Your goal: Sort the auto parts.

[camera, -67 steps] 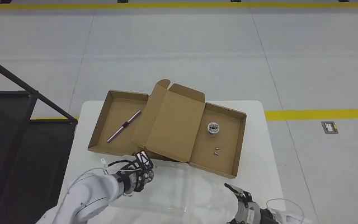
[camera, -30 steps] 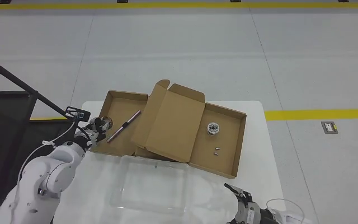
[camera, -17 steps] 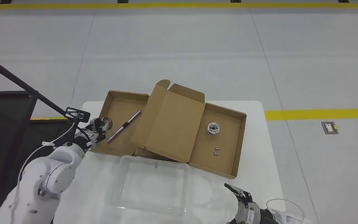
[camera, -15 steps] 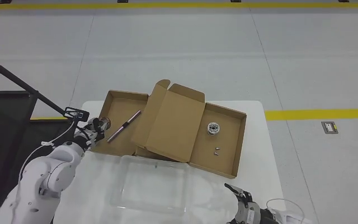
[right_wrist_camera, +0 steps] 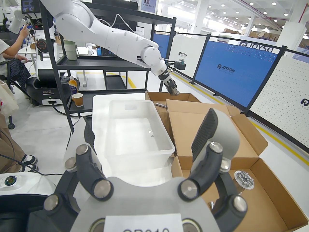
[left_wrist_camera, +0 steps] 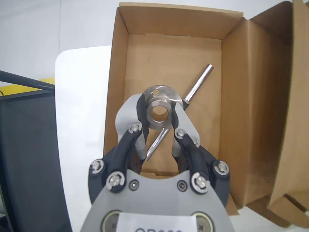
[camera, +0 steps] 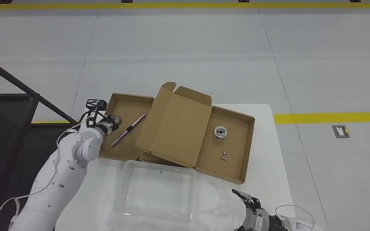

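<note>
Left wrist view is showing the left gripper (left_wrist_camera: 158,115) clamping a flanged metal bushing (left_wrist_camera: 166,92) by its hub, one finger pressing on each side and the bore facing the camera. The bushing is hanging over the left tray (left_wrist_camera: 237,78) of an open cardboard box, close to the tray's outer wall. It is crossing in front of a slim metal rod (left_wrist_camera: 198,82) that is lying diagonally on the tray floor. The bushing is not touching the rod but hanging well above it. In the right wrist view that gripper's tip is sitting well above the tray's rim. The white table (left_wrist_camera: 79,80) is carrying the box.

Top view is showing the box's wide lid (camera: 180,128) lying open between the left tray and the right tray (camera: 247,122). A round toothed part (camera: 219,132) is resting in the right tray, and two small bolts (camera: 223,154) are lying close together nearer the robot. A clear plastic bin (camera: 155,199) is standing on the table on the robot's side of the box, right up against the lid's edge.

The right gripper (right_wrist_camera: 149,129) is hovering well above the table's near right corner. Its fingers are spreading wide with nothing between them, well apart from the parts in the box.
</note>
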Available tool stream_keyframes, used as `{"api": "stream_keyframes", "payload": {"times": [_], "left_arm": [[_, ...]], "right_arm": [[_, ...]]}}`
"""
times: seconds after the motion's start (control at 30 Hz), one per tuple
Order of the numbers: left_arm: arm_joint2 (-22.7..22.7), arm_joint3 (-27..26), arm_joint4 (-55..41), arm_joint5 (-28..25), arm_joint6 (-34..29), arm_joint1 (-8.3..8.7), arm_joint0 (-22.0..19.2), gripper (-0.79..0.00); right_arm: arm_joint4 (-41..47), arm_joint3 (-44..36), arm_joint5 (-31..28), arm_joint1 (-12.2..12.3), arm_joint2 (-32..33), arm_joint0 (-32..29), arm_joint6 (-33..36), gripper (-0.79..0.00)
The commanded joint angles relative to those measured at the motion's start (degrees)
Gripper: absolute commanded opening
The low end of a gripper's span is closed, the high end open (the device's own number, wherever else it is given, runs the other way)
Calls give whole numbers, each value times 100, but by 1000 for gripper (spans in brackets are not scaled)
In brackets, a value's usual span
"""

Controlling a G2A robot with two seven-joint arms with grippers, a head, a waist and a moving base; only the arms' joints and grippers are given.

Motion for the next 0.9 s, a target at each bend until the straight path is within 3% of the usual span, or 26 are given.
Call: {"api": "stream_keyframes", "payload": {"times": [0.0, 0.23, 0.47, 0.5, 0.53, 0.57, 0.7, 0.77, 0.87], "left_arm": [[316, 609, -103, -19, 108, -192, -347, -785], [961, 1903, -161, -23, 300, -701, -991, -785], [1204, 2811, -272, -115, 597, -1067, -1351, -785], [1217, 2911, -293, -136, 622, -1107, -1390, -754], [1230, 3002, -312, -167, 639, -1144, -1425, -606], [1243, 3086, -314, -193, 658, -1178, -1461, -520], [1257, 3358, -344, -308, 776, -1283, -1562, -336], [1250, 3427, -345, -390, 868, -1314, -1589, -280], [1225, 3436, -325, -588, 1052, -1329, -1585, -274]], "right_arm": [[0, 0, 0, 0, 0, 0, 0, 0], [0, 0, 0, 0, 0, 0, 0, 0], [0, 0, 0, 0, 0, 0, 0, 0], [0, 0, 0, 0, 0, 0, 0, 0], [0, 0, 0, 0, 0, 0, 0, 0], [0, 0, 0, 0, 0, 0, 0, 0], [0, 0, 0, 0, 0, 0, 0, 0], [0, 0, 0, 0, 0, 0, 0, 0], [0, 0, 0, 0, 0, 0, 0, 0]]}}
